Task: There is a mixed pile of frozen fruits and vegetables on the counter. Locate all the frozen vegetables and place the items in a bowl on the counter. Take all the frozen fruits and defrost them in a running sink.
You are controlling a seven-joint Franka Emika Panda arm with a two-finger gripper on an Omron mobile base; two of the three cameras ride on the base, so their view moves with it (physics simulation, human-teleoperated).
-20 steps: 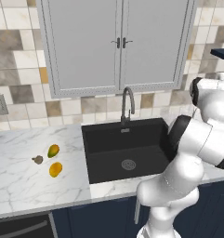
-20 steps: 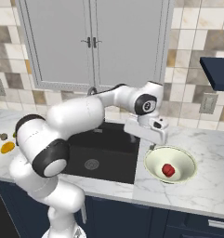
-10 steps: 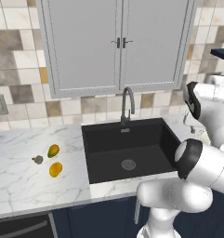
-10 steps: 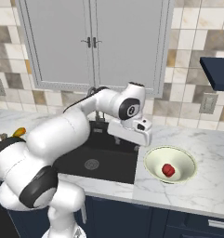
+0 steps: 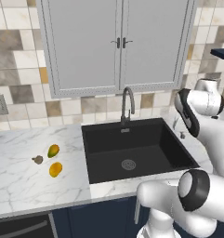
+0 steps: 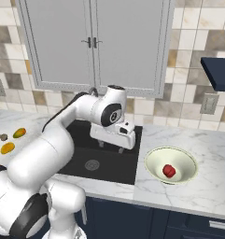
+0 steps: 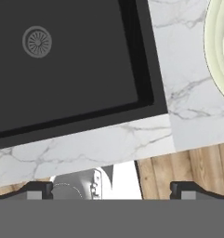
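With its jaws (image 6: 113,145) spread wide and holding nothing, the robot arm is hovering over the right side of the black sink (image 6: 93,158). One red vegetable (image 6: 168,170) is lying in the pale bowl (image 6: 154,161) at the sink's three o'clock. The brown mushroom (image 5: 37,160) and two mangoes (image 5: 53,150) (image 5: 55,169) are waiting on the table (image 5: 20,186) at nine o'clock, so most of the job looks undone.

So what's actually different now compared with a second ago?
The arm has swung its tool away from above the bowl, leftward over the sink, and it carries nothing. The red vegetable stays in the bowl. The two mangoes and the grey-brown lump lie where they were on the counter, left of the sink. No water shows at the faucet.
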